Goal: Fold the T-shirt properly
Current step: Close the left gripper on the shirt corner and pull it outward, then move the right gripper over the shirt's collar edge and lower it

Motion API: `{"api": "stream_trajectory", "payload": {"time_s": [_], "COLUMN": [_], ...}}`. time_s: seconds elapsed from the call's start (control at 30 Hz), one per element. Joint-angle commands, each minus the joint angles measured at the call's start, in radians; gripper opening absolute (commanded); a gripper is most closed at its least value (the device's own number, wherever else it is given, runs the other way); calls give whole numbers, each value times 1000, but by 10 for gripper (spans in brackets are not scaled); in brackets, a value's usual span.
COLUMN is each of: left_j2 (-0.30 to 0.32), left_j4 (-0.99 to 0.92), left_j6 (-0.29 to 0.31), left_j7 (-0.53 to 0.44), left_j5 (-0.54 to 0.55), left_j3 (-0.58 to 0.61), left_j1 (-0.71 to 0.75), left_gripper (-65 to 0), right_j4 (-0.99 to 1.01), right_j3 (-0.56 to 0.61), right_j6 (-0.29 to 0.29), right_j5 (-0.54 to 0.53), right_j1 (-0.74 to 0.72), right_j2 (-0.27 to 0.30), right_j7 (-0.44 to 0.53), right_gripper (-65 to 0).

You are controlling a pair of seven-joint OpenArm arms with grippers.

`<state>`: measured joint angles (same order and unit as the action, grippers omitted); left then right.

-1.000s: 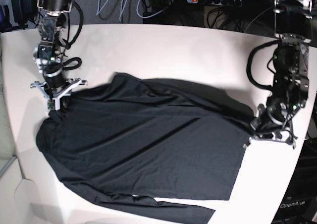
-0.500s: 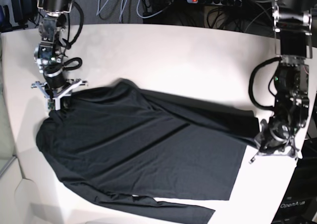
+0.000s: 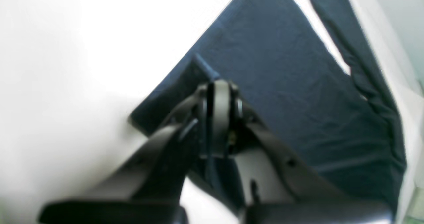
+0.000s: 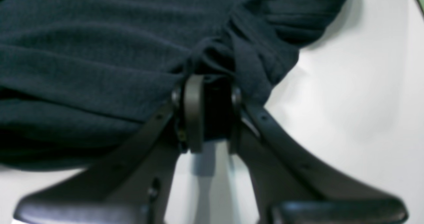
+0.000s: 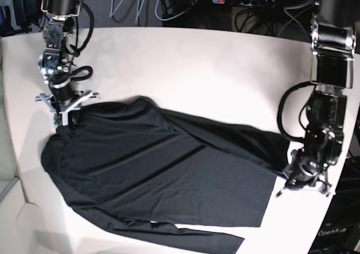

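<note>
The T-shirt (image 5: 169,164) is a plain dark garment spread across the white table (image 5: 197,57), with one long sleeve (image 5: 197,238) trailing along the front edge. In the base view my right gripper (image 5: 63,118) stands at the shirt's far left corner. The right wrist view shows it (image 4: 212,81) shut on a bunched wad of the shirt's fabric (image 4: 99,51). My left gripper (image 5: 291,172) is at the shirt's right edge. In the left wrist view it (image 3: 215,84) is shut on a thin fold of the cloth (image 3: 281,68).
A power strip (image 5: 242,0) and loose cables lie beyond the table's far edge. The table's right edge runs close by the left arm (image 5: 329,96). Bare white tabletop stretches behind the shirt.
My left gripper has moved toward the table's front edge with the shirt's right edge in it, drawing the far fold of cloth nearer and straighter. The right arm has not moved.
</note>
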<state>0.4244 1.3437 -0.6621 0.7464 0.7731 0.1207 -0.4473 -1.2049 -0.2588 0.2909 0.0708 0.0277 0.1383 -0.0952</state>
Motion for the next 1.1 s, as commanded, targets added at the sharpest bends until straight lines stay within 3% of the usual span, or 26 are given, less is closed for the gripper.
{"api": "stream_trajectory", "payload": {"time_s": [0.0,0.43,0.6,0.73,1.07], "left_j2": [12,11,-8,-22,-106], "left_j4": [-3,-181,-194,-195,-197], "left_j6": [3,6,129,146,149], "left_j7": [-32,-149,-173,-173,-172], "left_j5": [-7,-7,-8,-10,-235], "left_j3": [9,27,50,50,43], "left_j1": [-41,-63,-67,-66,-66], "left_gripper": [-650,-650,-650,-650,-650], "right_j4": [4,1,-63,-175,-330], "right_j3": [-1,-1,-1,-1,45], "right_j6": [1,1,1,1,1], "right_j5": [21,21,21,21,21], "right_j1": [4,7,28,82,150], "right_j2": [8,10,10,8,10], "right_j7": [-67,-67,-68,-68,-70], "right_gripper": [-558,-558,-558,-558,-558]}}
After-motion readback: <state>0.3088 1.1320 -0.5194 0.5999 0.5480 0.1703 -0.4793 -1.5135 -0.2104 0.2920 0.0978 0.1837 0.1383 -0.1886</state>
